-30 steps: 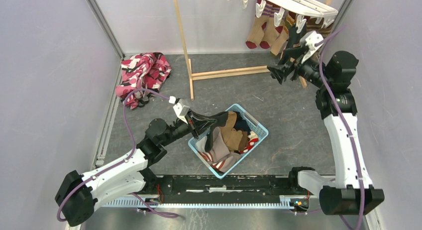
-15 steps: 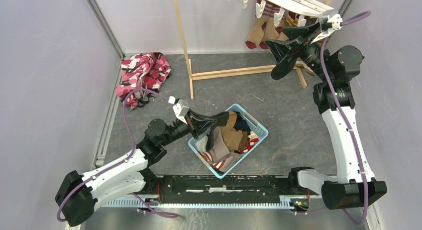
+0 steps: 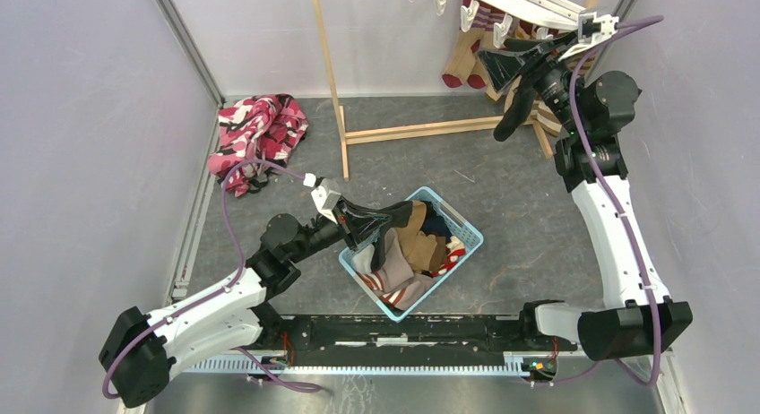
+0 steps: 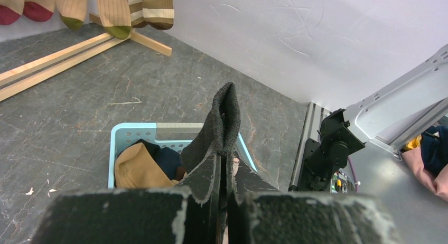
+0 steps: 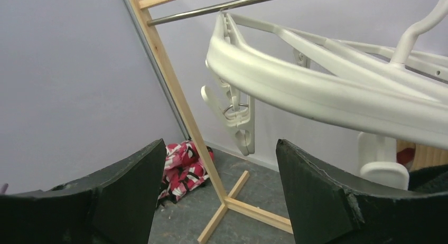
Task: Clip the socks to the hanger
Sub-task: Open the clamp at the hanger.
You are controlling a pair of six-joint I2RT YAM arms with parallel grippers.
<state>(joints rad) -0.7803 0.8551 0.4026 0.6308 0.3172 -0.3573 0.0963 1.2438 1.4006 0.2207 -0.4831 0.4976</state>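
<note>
Right end effector (image 3: 493, 99), jaws spread, is swinging up to the hanger (image 3: 538, 4) at one o'clock — lining up a free clip (image 5: 238, 122); left end effector (image 3: 351, 224) is pinching a black sock (image 4: 224, 117).

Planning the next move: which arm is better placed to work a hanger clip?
Right. The right gripper, open, faces a dangling clip under the hanger; the left gripper is shut on a dark sock above the basket.

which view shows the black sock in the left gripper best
Left wrist: the black sock fills the middle, pinched between the fingers. Top view shows it small over the basket; right wrist not at all.
</note>
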